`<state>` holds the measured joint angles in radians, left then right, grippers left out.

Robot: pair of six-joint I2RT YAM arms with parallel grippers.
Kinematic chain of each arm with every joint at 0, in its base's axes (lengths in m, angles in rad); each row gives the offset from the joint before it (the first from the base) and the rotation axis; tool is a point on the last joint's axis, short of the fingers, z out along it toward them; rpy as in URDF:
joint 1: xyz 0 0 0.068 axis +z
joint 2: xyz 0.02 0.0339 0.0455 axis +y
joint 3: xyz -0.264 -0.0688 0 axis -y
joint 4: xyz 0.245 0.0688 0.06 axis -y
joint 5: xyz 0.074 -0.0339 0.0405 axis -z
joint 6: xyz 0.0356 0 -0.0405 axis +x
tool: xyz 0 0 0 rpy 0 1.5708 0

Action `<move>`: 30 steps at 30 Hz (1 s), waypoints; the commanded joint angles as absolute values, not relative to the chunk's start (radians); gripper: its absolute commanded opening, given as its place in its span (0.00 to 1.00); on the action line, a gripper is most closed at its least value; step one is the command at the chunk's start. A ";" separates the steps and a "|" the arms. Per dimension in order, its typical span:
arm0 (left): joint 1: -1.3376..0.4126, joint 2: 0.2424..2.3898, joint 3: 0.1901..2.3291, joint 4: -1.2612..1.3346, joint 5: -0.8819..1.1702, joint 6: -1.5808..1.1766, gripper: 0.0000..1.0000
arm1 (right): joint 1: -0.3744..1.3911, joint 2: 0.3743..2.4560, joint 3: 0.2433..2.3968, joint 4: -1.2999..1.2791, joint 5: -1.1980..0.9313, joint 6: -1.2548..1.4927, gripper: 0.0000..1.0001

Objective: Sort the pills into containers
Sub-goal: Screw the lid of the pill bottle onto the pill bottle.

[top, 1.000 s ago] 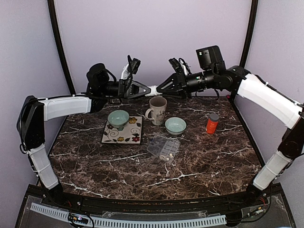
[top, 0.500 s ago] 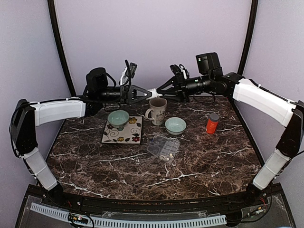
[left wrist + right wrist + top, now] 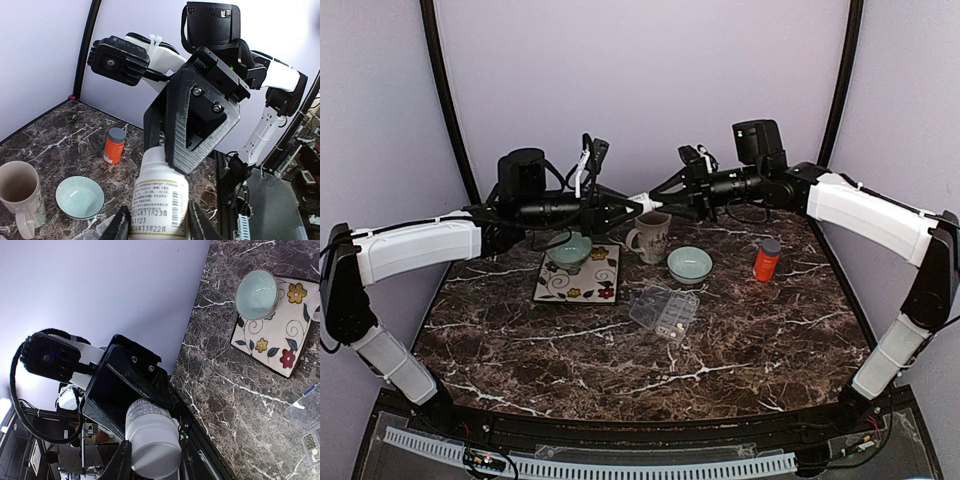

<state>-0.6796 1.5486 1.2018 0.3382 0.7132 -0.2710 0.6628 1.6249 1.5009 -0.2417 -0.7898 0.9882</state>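
Pills point(image 3: 672, 326) in plain sight are few: pale specks at the near end of the clear box point(image 3: 663, 312), which lies flat on the table point(image 3: 520, 340) in front of the mug point(image 3: 652, 232). Any others are presumably inside the white bottle point(image 3: 642, 203), held high over the mug between both arms. What it contains cannot be seen.

The left gripper point(image 3: 159, 226) is closed partway round the bottle's labelled body, a finger pressed to either side. The right gripper point(image 3: 154, 462) is closed narrower on the opposite end, which looks like the cap point(image 3: 152, 442). Neither has hold of anything else.

The bottle's long axis runs level, left to right, from one gripper straight into the other. A twist about that line is what the cap would call for — left bracing, right turning, by my reading. The box lies well below the bottle and nearer the bases, a little to its right, and the mug sits almost directly under the grip. Both arms look about equally far from the box. The left one has the body, so it would likely bring the mouth down over the box once the cap is off.
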 commanded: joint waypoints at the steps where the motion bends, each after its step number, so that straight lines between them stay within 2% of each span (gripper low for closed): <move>1: -0.798 1.483 1.195 0.389 0.638 -0.136 0.00 | 0.713 1.678 1.464 -0.163 -0.805 1.052 0.00; 23: -0.861 1.411 1.105 0.365 0.396 0.096 0.00 | 0.713 1.705 1.516 -0.271 -0.802 1.023 0.00; 30: -0.928 1.422 1.109 0.357 0.227 0.196 0.00 | 0.714 1.719 1.531 -0.306 -0.772 1.014 0.00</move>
